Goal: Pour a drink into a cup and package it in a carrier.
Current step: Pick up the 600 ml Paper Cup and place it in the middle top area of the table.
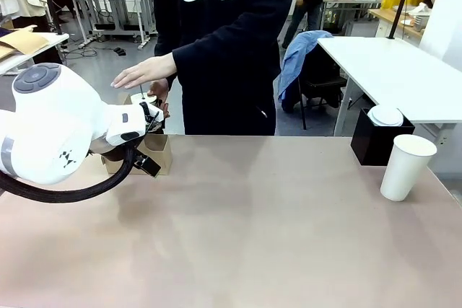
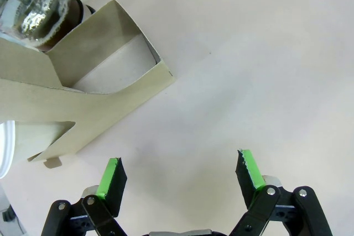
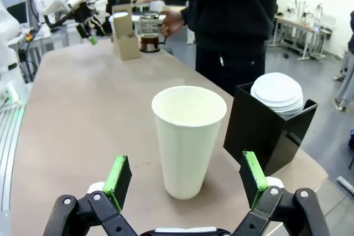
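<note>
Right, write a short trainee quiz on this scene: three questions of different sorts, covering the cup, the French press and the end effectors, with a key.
1. True or false: the white paper cup has a lid on it.
2. The French press is nearest to: A the cardboard carrier; B the white paper cup; C the right end effector.
3. Fill in: the left end effector and the right end effector both stand ____.
Key: 1 false; 2 A; 3 open.
</note>
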Motion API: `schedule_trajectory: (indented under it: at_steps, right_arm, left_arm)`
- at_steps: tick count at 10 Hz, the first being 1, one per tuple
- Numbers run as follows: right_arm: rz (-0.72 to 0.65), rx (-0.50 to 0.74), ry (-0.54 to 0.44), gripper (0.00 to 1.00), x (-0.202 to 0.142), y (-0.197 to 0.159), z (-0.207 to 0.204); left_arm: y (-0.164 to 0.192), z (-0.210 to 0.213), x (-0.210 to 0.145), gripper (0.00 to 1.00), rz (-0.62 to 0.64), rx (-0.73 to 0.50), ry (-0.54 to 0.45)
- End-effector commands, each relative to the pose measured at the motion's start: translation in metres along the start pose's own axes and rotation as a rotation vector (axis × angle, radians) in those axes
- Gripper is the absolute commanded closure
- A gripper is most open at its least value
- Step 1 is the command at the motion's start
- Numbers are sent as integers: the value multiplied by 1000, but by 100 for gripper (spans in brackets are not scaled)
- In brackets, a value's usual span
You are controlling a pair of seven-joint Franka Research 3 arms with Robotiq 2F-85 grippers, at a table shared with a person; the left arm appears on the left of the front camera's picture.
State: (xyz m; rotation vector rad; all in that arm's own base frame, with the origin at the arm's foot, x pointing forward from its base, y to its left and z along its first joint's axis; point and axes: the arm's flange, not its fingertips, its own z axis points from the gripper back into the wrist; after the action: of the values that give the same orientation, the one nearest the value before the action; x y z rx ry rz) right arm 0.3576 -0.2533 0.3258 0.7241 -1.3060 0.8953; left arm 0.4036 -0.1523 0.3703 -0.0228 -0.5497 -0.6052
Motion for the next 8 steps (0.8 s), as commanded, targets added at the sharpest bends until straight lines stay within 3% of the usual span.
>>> schedule_trajectory:
  at_steps: [1,3,8]
  right_arm:
    - [12,-3,-25,0,-1,9,5]
    - [-21,34,-22,0,-17,-7,-14]
    - [-33,107,-94,0,-51,5,-36]
  left_arm:
    - [0,0,0,0,1,-1,-1]
    - [0,0,0,0,1,-1,-1]
    - [0,0,0,0,1,-1,-1]
